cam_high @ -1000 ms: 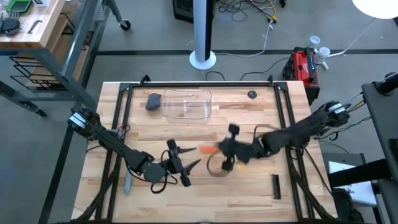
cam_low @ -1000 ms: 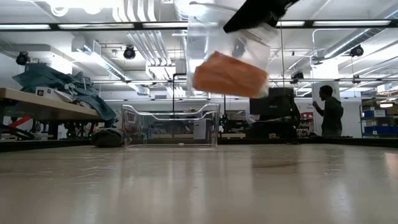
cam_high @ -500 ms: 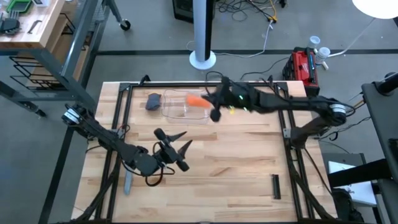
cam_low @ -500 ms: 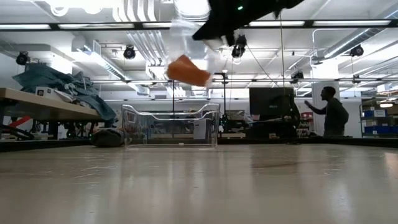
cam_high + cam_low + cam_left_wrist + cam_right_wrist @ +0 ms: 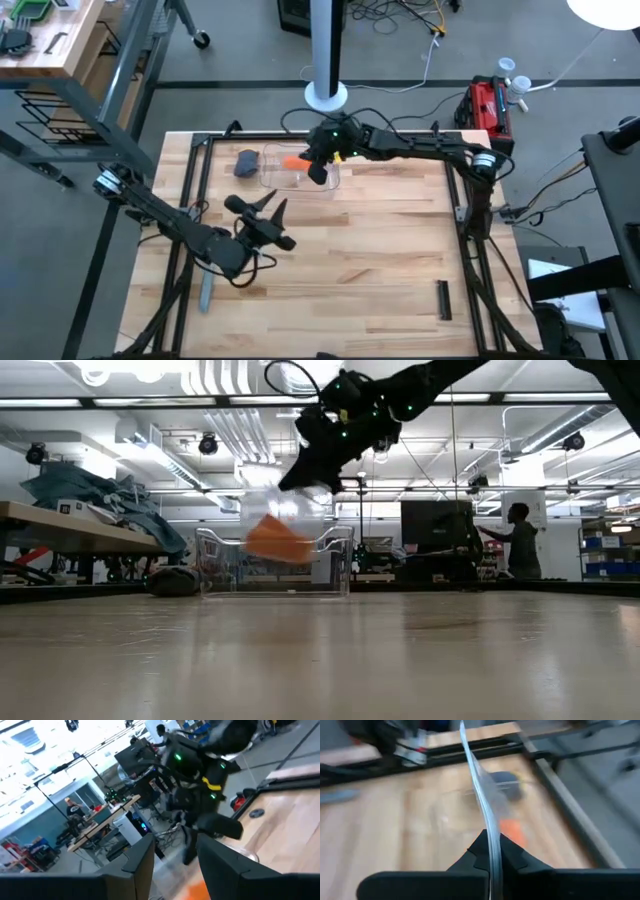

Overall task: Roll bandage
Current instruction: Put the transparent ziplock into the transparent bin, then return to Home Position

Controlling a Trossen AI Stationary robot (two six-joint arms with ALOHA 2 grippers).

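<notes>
Bandage [image 5: 296, 160] over clear bin [image 5: 300, 180], jaws pinching wrapper [image 5: 485, 815]

Both arms are dark — near black — built of slim tubular links with bulkier joint housings. The right arm [image 5: 420, 148] carries small green lights and a yellow band near its wrist, with a thin black cable looping above. The left arm [image 5: 165, 215] has a pale, silvery fitting by its base and loose black cable at the wrist. The left end effector [image 5: 172, 865] shows two flat, matte black fingers.
</notes>
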